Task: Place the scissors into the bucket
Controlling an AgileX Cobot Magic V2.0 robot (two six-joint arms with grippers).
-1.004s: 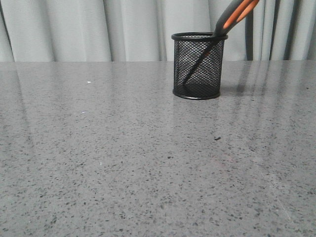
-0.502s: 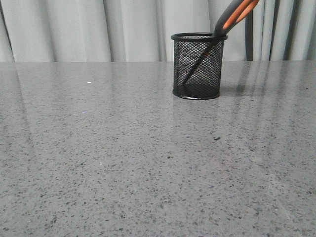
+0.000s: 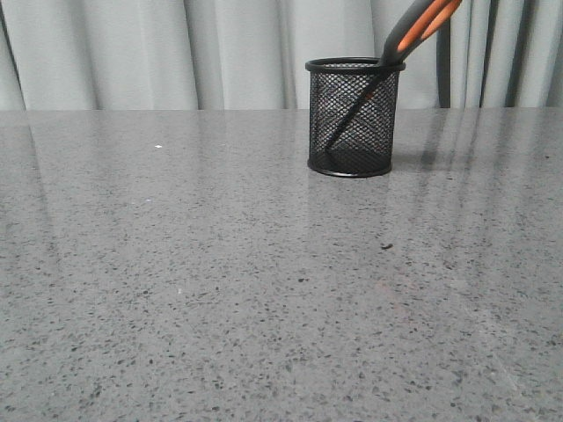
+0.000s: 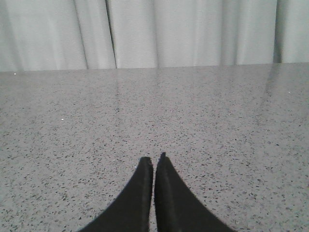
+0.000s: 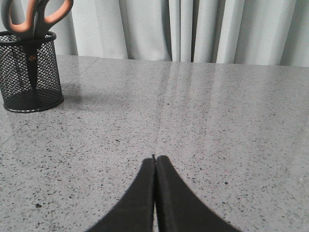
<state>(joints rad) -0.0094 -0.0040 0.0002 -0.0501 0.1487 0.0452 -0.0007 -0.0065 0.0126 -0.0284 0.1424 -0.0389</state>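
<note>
The scissors point(image 3: 413, 31) stand in the bucket point(image 3: 354, 119), blades down and seen through the mesh, leaning so that the handles rest on the rim and stick out above it. So I judge the task is done; nothing seems left except perhaps to bring the arms to rest. The handles are dark grey with orange lining, the blades dark. The bucket is a small black mesh cup, upright on the grey speckled table point(image 3: 220, 290), toward the far side, before a pale curtain point(image 3: 132, 53). The left end effector point(image 4: 154, 166) has its fingers together and holds nothing, low over bare table. The right end effector point(image 5: 155, 162) is also pressed together and empty, well apart from the bucket.
</note>
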